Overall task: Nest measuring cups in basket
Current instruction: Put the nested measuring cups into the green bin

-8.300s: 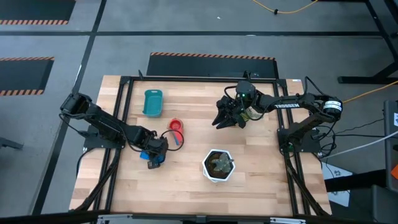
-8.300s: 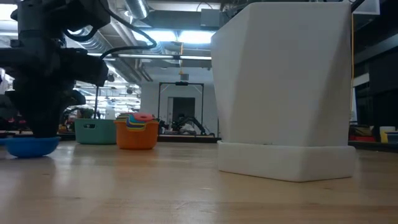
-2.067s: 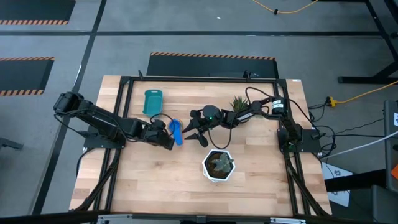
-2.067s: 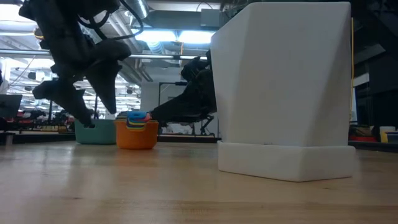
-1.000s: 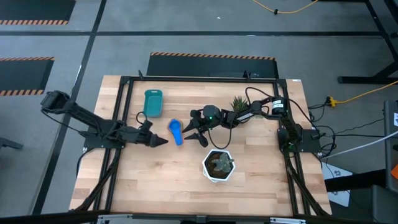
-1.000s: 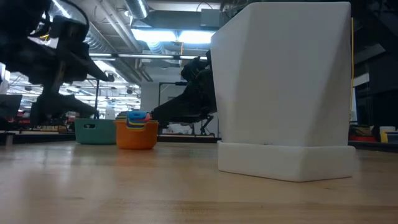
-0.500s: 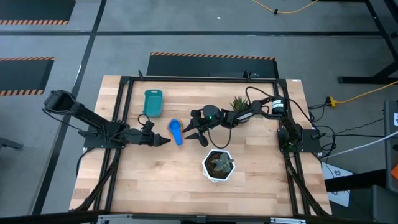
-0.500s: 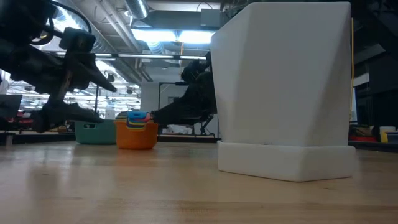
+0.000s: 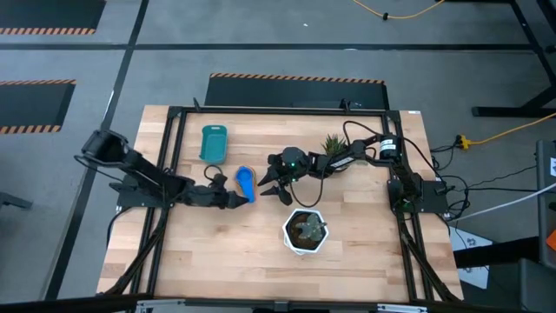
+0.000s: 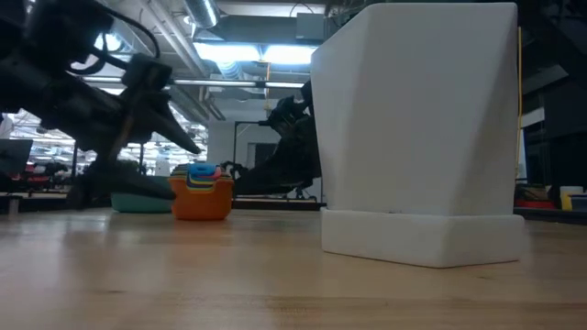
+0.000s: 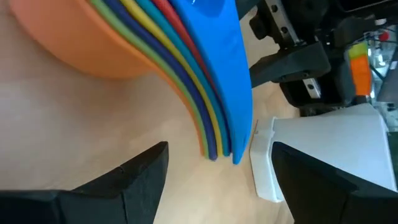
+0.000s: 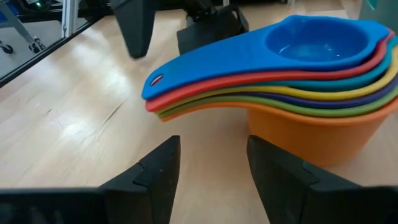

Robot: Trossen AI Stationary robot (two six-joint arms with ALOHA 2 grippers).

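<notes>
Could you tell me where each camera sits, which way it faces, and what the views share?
High view: overhead, straight down on the table; both arms, teal basket, white pot.
Low view: table height, level across; pot up close, both arms behind.
Left wrist view: past the open left gripper at the stacked measuring cups.
Right wrist view: past the open right gripper at the same stack.
Shared: all four show the stack, blue on top.

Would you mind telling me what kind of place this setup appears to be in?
Probably a robotics lab or workshop in an industrial hall: a wooden worktable in a black frame, hazard-striped floor markings, and exposed ceiling ducts behind the stacked measuring cups.
</notes>
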